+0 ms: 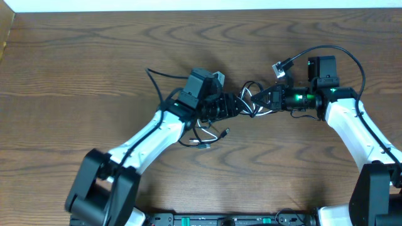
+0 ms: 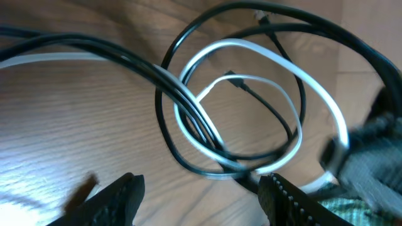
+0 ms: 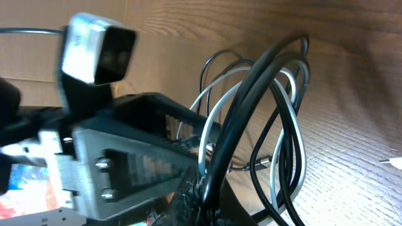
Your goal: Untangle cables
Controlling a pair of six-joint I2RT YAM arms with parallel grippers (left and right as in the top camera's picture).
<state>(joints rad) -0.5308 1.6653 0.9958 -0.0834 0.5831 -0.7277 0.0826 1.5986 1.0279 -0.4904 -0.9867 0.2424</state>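
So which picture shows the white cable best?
The left wrist view: the white cable lies in clear, big loops against the wood. Overhead it is tiny and hard to follow. The right wrist view shows only thin strands of it.

**Work Surface and Surroundings**

You are working over a dark brown wooden table (image 1: 75,75) with bold grain running along its length. A white strip (image 1: 201,4) borders the far edge. In the left wrist view, soft glare lightens the wood. In the right wrist view, a straight seam (image 3: 352,40) crosses the surface.
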